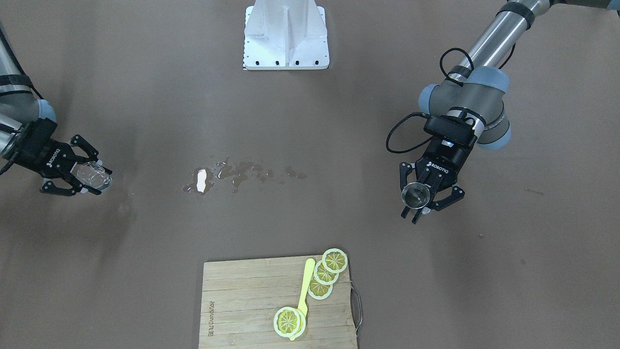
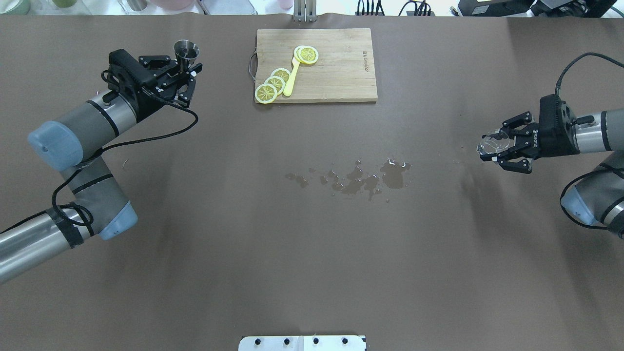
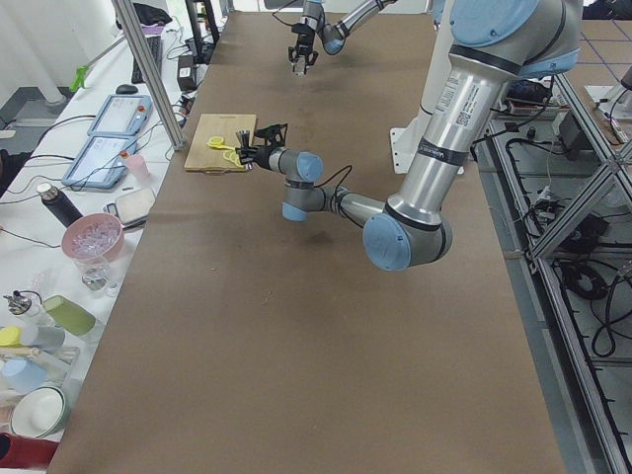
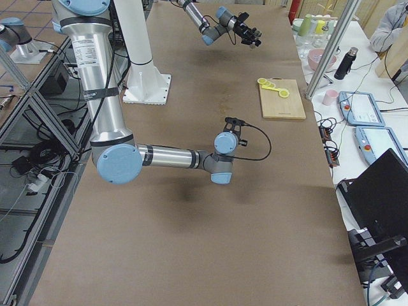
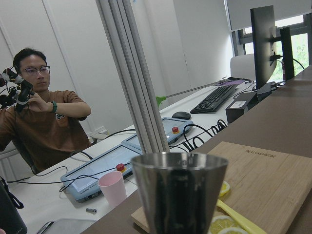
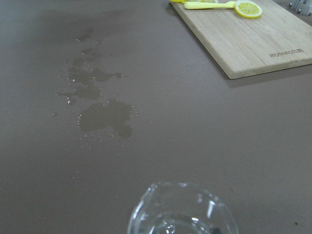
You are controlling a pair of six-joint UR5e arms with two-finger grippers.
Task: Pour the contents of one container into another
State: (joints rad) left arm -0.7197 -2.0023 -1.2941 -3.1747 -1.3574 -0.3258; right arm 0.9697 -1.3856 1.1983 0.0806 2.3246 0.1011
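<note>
Over the brown counter (image 2: 292, 253), the left tool (image 2: 185, 70) clamps a shiny conical metal cup (image 2: 186, 50) upright near the wooden board (image 2: 336, 73). The right tool (image 2: 500, 146) grips a clear round glass (image 2: 492, 142), well apart. An irregular wet puddle (image 2: 370, 179) lies between them.

One metal cup (image 2: 186, 50), one glass (image 2: 492, 143), one board (image 2: 336, 63) — lemon slices (image 2: 265, 93), at least four.
</note>
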